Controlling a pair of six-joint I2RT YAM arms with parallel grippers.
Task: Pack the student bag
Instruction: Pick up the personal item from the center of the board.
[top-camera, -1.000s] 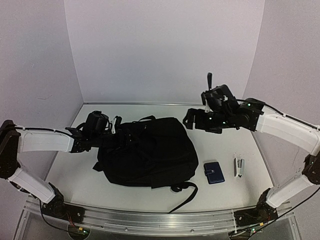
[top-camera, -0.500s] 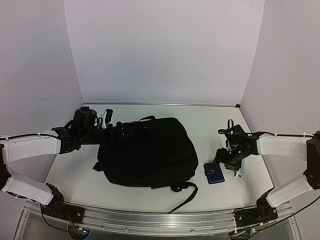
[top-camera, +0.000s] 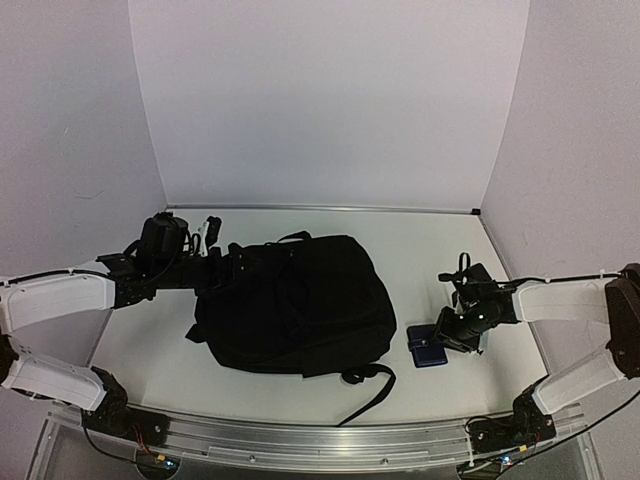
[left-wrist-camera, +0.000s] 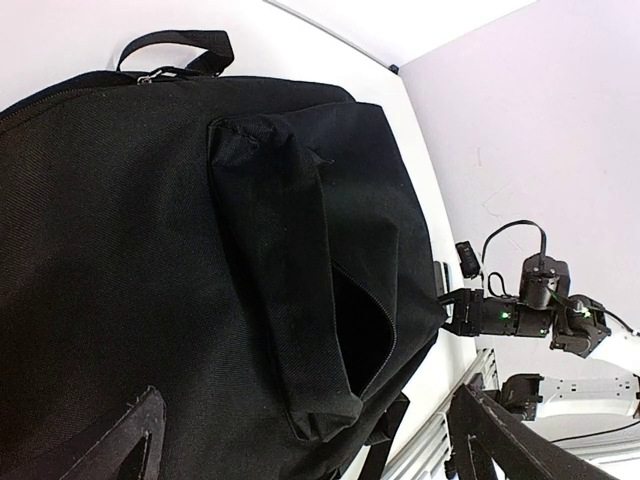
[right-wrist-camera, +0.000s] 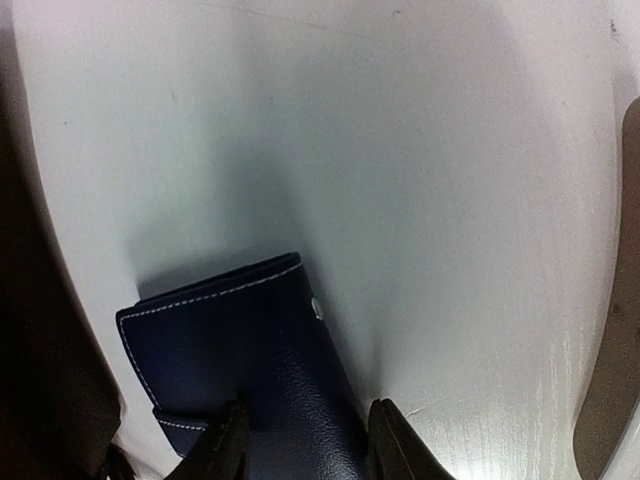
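1. The white-and-black left arm (top-camera: 60, 290) reaches forward and inward, its forearm low and nearly level.
2. The black two-finger left gripper (top-camera: 220, 240) has its jaws spread wide.
3. The white-and-black right arm (top-camera: 560, 298) bends inward, its wrist tipped downward.
4. The black two-finger right gripper (top-camera: 452, 338) points down, with its fingers (right-wrist-camera: 228, 445) a narrow gap apart.

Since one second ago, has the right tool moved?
Yes. The right tool came down from near the far right corner of the bag to the wallet.
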